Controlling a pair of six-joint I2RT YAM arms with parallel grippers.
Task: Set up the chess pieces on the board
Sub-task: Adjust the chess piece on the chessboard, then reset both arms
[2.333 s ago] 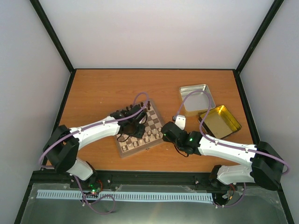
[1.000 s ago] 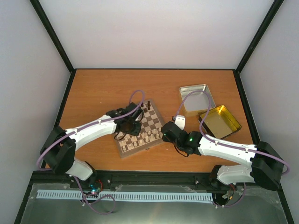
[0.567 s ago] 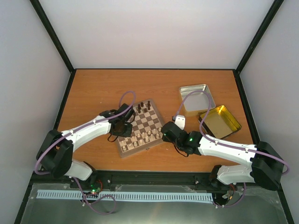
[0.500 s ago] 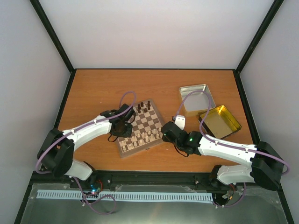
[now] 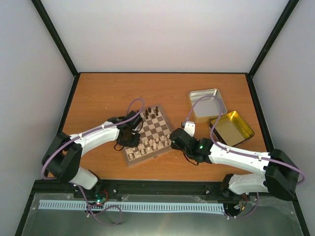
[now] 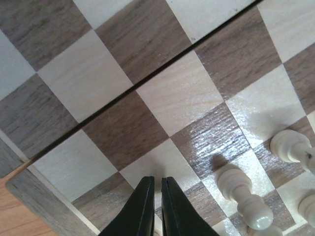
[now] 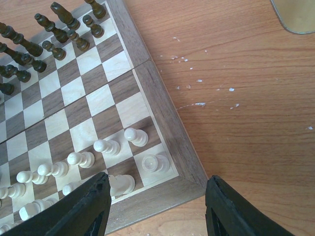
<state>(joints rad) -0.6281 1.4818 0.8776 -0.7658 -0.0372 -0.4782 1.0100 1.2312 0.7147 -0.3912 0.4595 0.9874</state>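
Left end effector [image 6: 155,184], fingers pressed almost together on nothing, hangs low over the board [image 6: 37,192] beside cream chess pieces [image 6: 241,192] standing in its near rows; right end effector [image 7: 156,212] is spread wide at the corner, so a careless sweep could topple pieces.

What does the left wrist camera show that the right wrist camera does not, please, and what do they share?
Only the left wrist view shows the left gripper, its fingers almost together with nothing between them, over squares near an edge of the board. Only the right wrist view shows the right gripper, wide open above the board's corner, plus the dark pieces, a tin and white specks on the table. Both show the board, a few cream pieces and some table.
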